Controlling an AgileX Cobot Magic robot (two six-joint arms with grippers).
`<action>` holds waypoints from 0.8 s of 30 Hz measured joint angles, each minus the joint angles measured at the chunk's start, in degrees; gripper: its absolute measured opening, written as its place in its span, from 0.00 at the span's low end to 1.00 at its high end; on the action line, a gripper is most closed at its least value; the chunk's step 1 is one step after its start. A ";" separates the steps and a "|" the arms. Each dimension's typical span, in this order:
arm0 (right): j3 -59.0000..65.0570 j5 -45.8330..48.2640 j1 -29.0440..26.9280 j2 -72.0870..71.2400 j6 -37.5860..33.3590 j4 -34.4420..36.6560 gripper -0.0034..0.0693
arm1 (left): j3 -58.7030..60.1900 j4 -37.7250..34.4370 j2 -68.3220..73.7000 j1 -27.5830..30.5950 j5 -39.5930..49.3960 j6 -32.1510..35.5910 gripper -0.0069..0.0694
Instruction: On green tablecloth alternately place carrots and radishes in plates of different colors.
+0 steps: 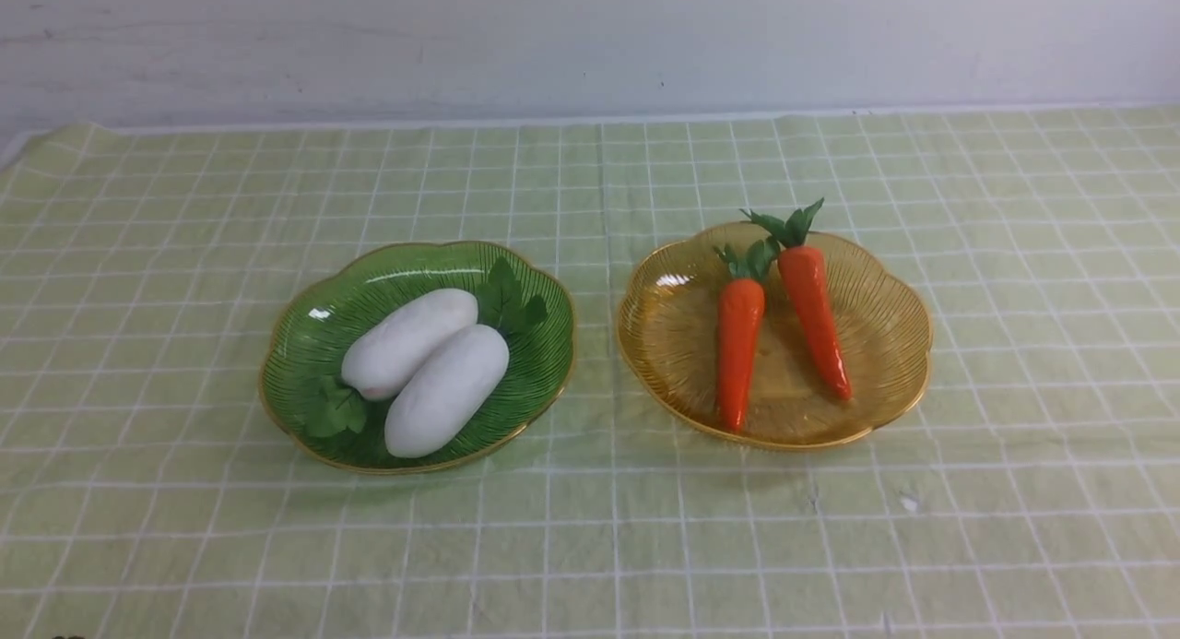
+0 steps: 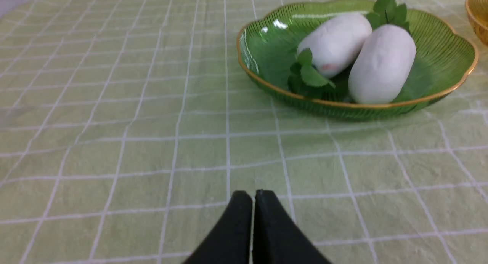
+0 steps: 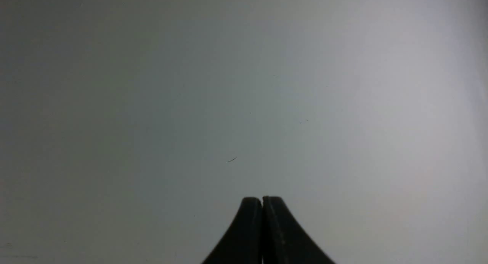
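Observation:
Two white radishes (image 1: 408, 341) (image 1: 446, 390) lie side by side in the green plate (image 1: 304, 344) on the green tablecloth (image 1: 590, 528). Two orange carrots (image 1: 738, 349) (image 1: 814, 307) lie in the amber-yellow plate (image 1: 885, 344) to its right. Neither arm shows in the front view. In the left wrist view my left gripper (image 2: 253, 195) is shut and empty above the cloth, short of the green plate (image 2: 263, 50) with its radishes (image 2: 335, 41) (image 2: 382, 64). My right gripper (image 3: 262, 201) is shut and empty, facing a plain grey surface.
A pale wall (image 1: 590, 40) runs along the far edge of the cloth. The amber plate's rim (image 2: 476, 12) shows at the edge of the left wrist view. Bare cloth lies in front of and beside both plates.

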 joint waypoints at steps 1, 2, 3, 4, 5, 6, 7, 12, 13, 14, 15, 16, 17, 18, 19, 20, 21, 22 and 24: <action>0.00 0.00 0.00 0.00 0.00 0.00 0.03 | 0.00 0.00 0.00 0.04 0.00 0.00 0.08; 0.00 0.00 0.00 0.00 0.00 0.00 0.03 | 0.00 0.00 0.00 0.04 0.00 0.00 0.08; 0.00 0.00 0.00 0.00 -0.05 0.00 0.03 | 0.00 0.00 0.00 0.04 0.00 0.00 0.08; 0.00 0.00 0.00 0.00 -0.02 0.00 0.03 | 0.00 0.00 0.00 0.04 0.00 0.00 0.08; 0.00 0.00 0.00 0.00 -0.02 0.00 0.03 | 0.00 0.00 0.00 0.04 0.00 0.00 0.08; 0.02 0.00 0.00 0.00 -0.02 0.00 0.03 | 0.00 0.00 0.00 0.04 0.00 0.00 0.08; 0.07 0.00 0.00 0.00 -0.02 0.00 0.03 | 0.00 0.00 0.00 0.04 0.00 0.00 0.08; 0.07 0.00 0.00 0.00 -0.08 0.00 0.03 | 0.00 -0.02 0.00 0.04 0.00 0.00 0.08; 0.07 0.00 0.00 0.00 -0.15 0.00 0.03 | 0.00 -0.02 0.00 0.04 0.00 0.00 0.08; 0.07 0.00 0.00 0.00 -0.22 -0.06 0.03 | 0.00 -0.02 0.00 0.04 0.00 0.00 0.08; 0.07 0.00 0.00 0.00 -0.22 -0.06 0.03 | 0.00 -0.02 0.00 0.04 0.00 0.00 0.08; 0.07 0.00 0.00 0.00 -0.22 -0.06 0.03 | 0.00 -0.02 0.00 0.04 0.00 0.00 0.08; 0.07 0.00 0.00 0.00 -0.22 -0.06 0.03 | 0.00 -0.02 0.00 0.04 0.00 0.00 0.08; 0.07 0.00 0.00 0.00 -0.22 -0.06 0.03 | 0.00 -0.02 0.00 0.04 0.00 0.00 0.08; 0.07 0.00 0.00 0.00 -0.22 -0.06 0.03 | 0.00 -0.02 0.00 0.04 0.00 0.00 0.08; 0.07 0.00 0.00 0.00 -0.22 -0.06 0.03 | 0.00 -0.02 0.00 0.04 0.00 0.00 0.08; 0.07 0.00 0.00 0.00 -0.22 -0.06 0.03 | 0.00 -0.02 0.00 0.04 0.00 0.00 0.08; 0.07 0.00 0.00 0.00 -0.22 -0.06 0.03 | 0.00 -0.02 0.00 0.04 0.00 0.00 0.08; 0.07 0.00 0.00 0.00 -0.70 -0.06 0.03 | 0.00 -0.02 0.00 0.04 0.00 0.00 0.08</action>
